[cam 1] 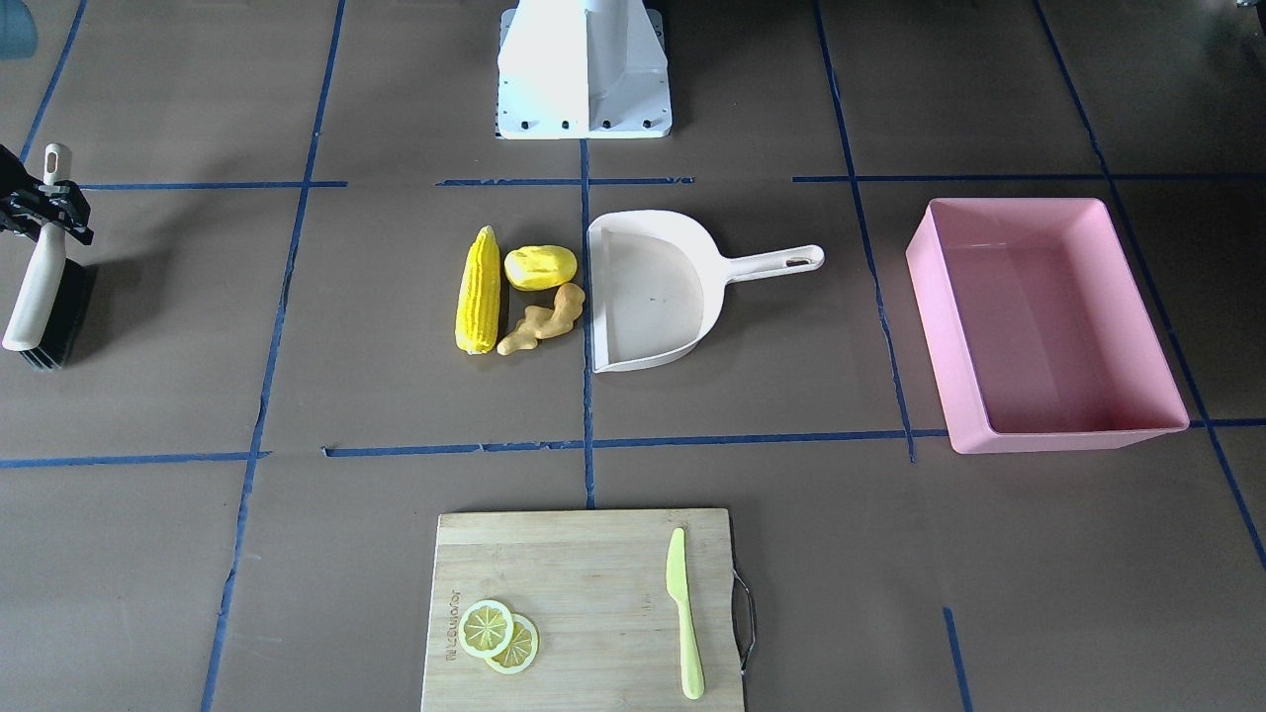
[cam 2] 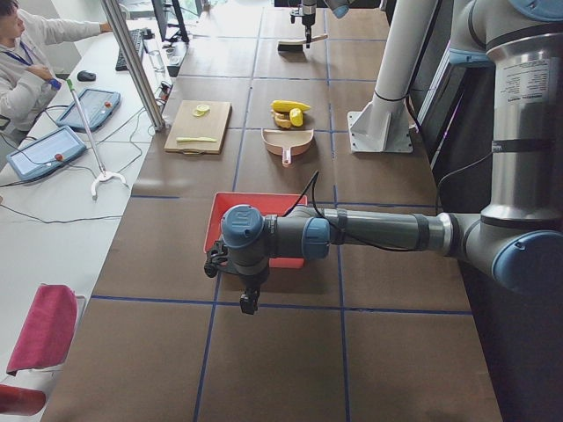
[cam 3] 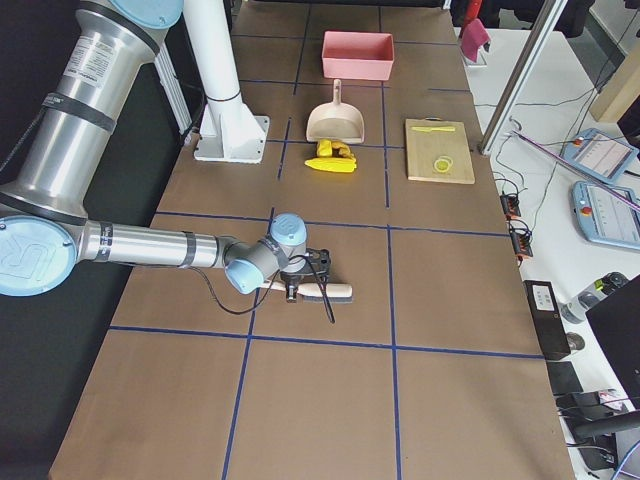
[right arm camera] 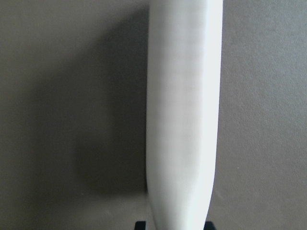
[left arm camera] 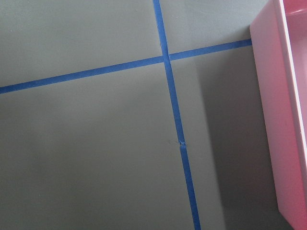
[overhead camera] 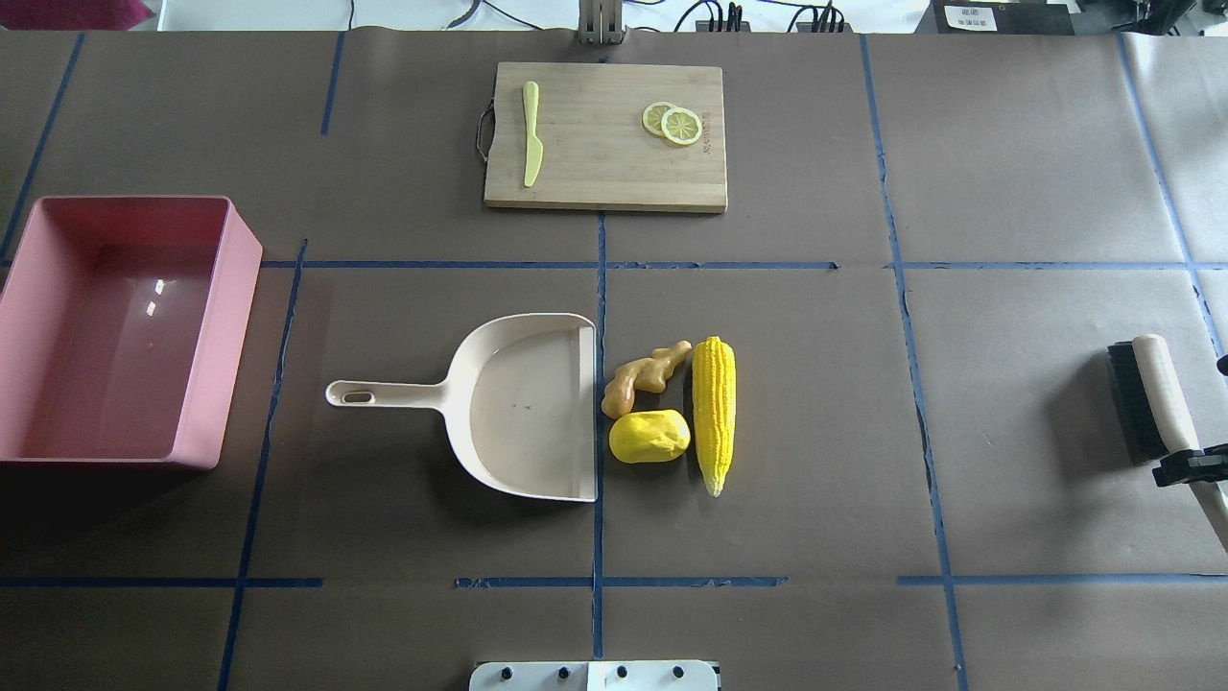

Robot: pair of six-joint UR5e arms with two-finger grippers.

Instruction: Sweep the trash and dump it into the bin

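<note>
Brush handle (right arm camera: 182, 120) in right hand (cam 1: 47, 206)

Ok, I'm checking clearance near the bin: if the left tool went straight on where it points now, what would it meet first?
The left tool would likely meet bare table beside the bin, not the bin; depth is unclear.

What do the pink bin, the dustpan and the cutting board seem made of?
Pink bin: probably smooth plastic, with light glints on its floor. Dustpan: probably matte cream plastic, moulded as one piece. Cutting board: wood or bamboo, showing pale grain.
</note>
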